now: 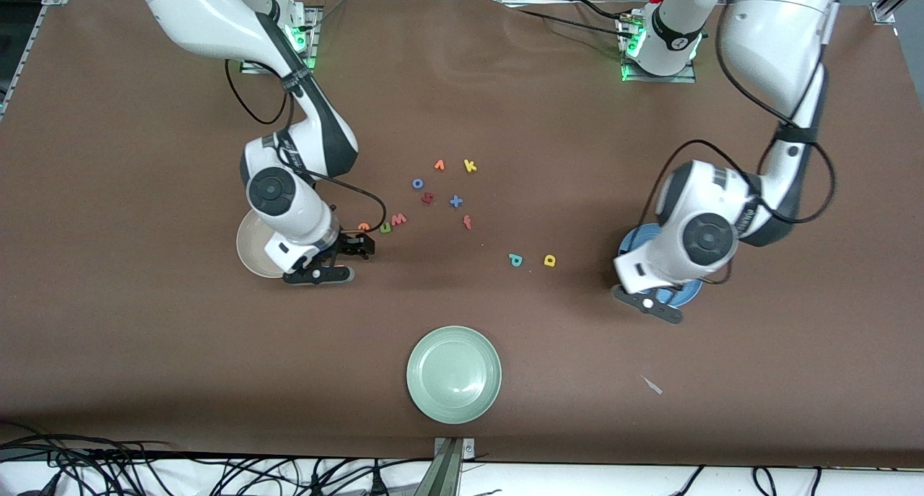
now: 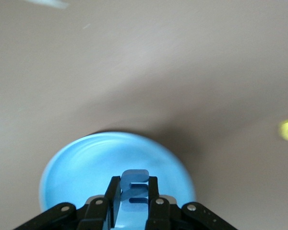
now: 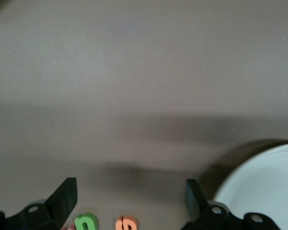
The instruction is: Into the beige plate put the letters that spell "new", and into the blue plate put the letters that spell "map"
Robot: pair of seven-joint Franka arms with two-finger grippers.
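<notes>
My right gripper (image 3: 131, 194) hangs wide open over brown table (image 3: 134, 86), green n (image 3: 86, 222) and orange e (image 3: 127, 224) between fingers, beige plate (image 3: 264, 191) beside.

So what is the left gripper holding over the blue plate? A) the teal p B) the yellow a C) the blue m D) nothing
C: the left wrist view shows the left gripper shut on the blue m above the blue plate, while the yellow a and the teal p lie on the table.
</notes>
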